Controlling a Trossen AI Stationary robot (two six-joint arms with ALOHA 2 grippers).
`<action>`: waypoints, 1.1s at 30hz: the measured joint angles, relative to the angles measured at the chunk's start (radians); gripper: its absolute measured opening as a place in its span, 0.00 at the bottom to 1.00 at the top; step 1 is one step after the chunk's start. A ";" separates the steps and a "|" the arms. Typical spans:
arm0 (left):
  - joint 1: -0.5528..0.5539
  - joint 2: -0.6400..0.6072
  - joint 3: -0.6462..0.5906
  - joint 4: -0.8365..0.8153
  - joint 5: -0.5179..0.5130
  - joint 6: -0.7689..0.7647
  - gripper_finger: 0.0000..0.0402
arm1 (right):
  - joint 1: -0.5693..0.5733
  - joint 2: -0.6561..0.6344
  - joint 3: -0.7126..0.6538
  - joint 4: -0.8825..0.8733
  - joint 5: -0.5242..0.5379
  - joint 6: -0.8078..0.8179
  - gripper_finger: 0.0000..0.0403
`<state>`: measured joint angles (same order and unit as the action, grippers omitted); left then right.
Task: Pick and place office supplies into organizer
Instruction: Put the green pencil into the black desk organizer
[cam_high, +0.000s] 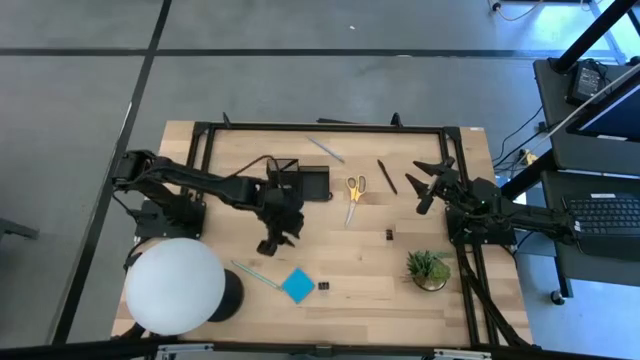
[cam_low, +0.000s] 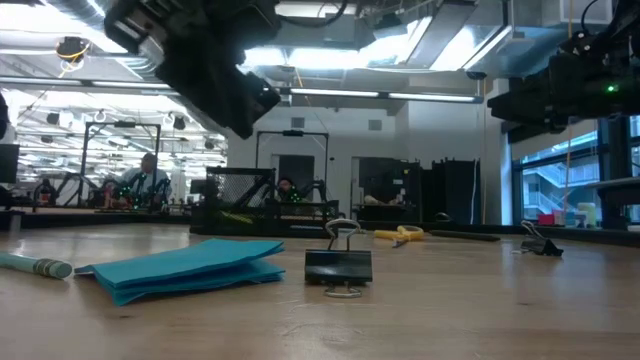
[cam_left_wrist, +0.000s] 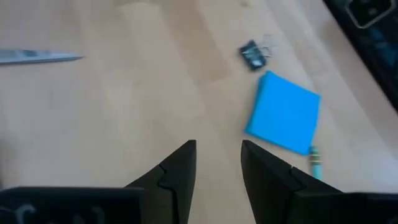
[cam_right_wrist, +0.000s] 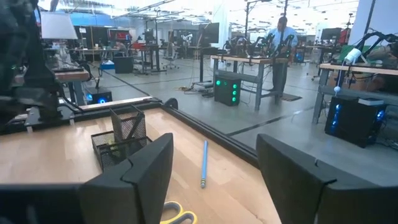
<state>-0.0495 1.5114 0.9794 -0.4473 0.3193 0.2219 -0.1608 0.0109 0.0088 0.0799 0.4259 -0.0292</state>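
Note:
The black mesh organizer (cam_high: 300, 182) stands on the far middle of the table. Lying flat on the wood are yellow-handled scissors (cam_high: 354, 190), a blue pencil (cam_high: 325, 149), a dark pen (cam_high: 386, 176), a blue note pad (cam_high: 297, 285), a teal pencil (cam_high: 255, 273) and two black clips (cam_high: 324, 287) (cam_high: 388, 234). My left gripper (cam_high: 270, 243) hangs open above bare wood, just near of the organizer. In its wrist view the left gripper (cam_left_wrist: 219, 152) has nothing between its fingers, and the note pad (cam_left_wrist: 283, 112) and a clip (cam_left_wrist: 252, 55) lie ahead. My right gripper (cam_high: 430, 182) waits open at the right.
A big white globe lamp (cam_high: 175, 285) fills the near left corner and a small potted plant (cam_high: 428, 268) stands near right. A black metal frame (cam_high: 330, 128) runs round the table's far part. Bare wood lies between the organizer and the note pad.

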 joint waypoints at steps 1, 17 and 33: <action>-0.013 0.005 0.000 0.003 0.000 -0.001 0.30 | 0.000 0.000 0.000 0.002 0.000 0.000 0.58; -0.211 0.160 -0.001 0.081 -0.067 0.039 0.28 | 0.000 0.000 0.000 0.022 0.000 0.055 0.58; -0.354 0.217 0.000 0.058 -0.232 -0.183 0.34 | 0.000 0.000 0.000 0.019 -0.001 0.102 0.58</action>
<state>-0.4039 1.7288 0.9791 -0.3897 0.0876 0.0388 -0.1608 0.0112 0.0086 0.0988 0.4252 0.0732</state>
